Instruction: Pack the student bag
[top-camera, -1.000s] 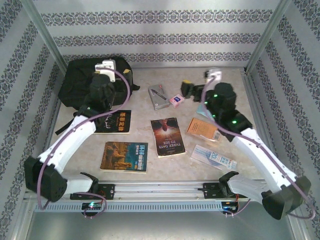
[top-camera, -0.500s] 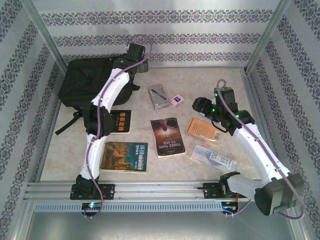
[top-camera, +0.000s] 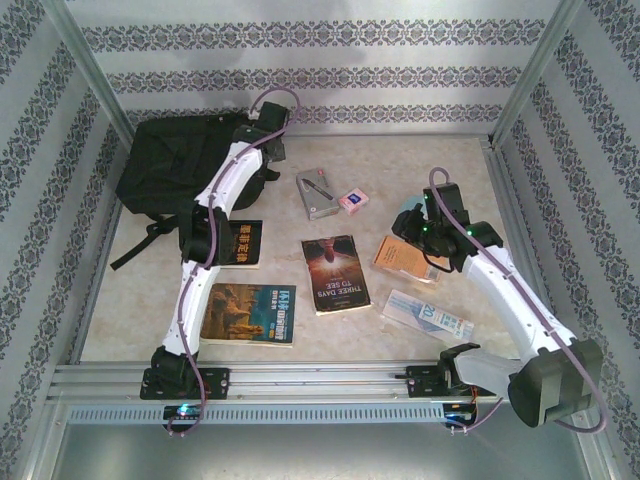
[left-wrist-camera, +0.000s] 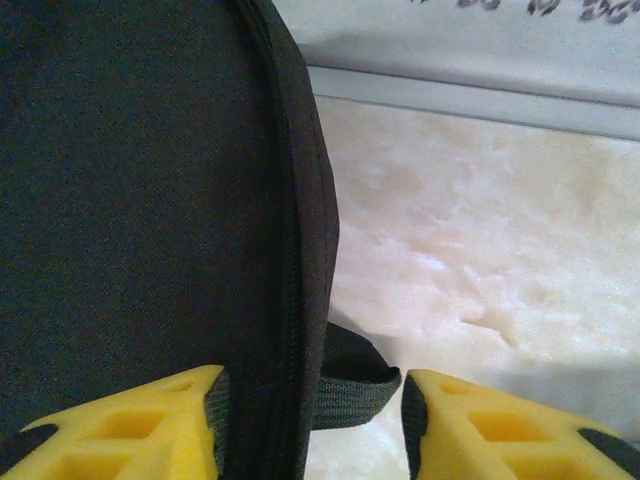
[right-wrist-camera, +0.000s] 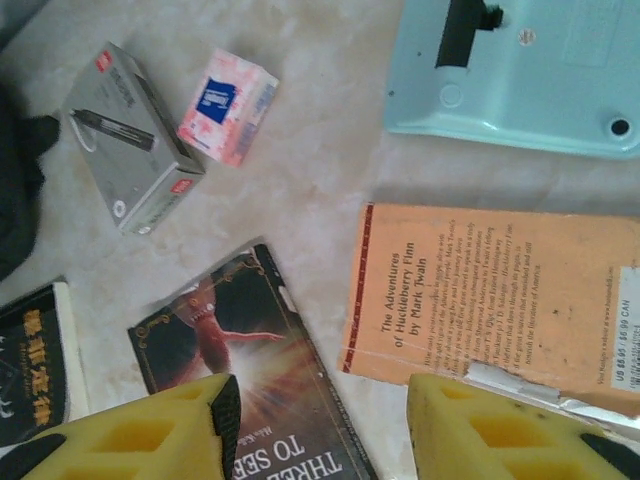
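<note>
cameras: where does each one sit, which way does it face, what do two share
top external: above and behind the arm bases, looking down over the table; left arm and right arm show.
left wrist: on the left arm, close on the zipped edge of the student bag; left fingers flank it.
right wrist: on the right arm, looking down at the orange book and grey box; right fingers at the bottom.
shared: top and right wrist both catch that book and box; top and left wrist, the bag.

Bare tabletop (left-wrist-camera: 480, 230) beside student bag (left-wrist-camera: 130, 200)
</note>
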